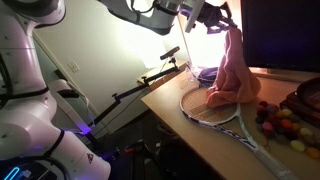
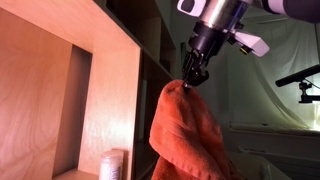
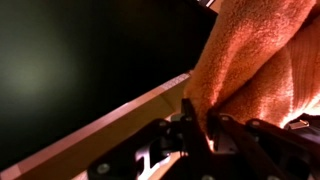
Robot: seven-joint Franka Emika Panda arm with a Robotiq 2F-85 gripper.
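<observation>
Holding the orange towel (image 1: pixel 232 65) up by its top fold over the far side of the table (image 1: pixel 165 97), with end effector (image 2: pixel 193 73) loosening on the cloth. Seemingly starting the release, calling next for a wider opening and letting the towel drop onto the tennis racket (image 1: pixel 215 112) beneath. Wooden shelf (image 2: pixel 90 90) visible in an exterior view alone; pinching fingers (image 3: pixel 190 118) close-up only at the wrist.

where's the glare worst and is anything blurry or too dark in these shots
In an exterior view, glare blows out the wall behind the towel; in an exterior view, the shelf is evenly lit but soft; in the wrist view, the claw is nearly black and blurry.
</observation>
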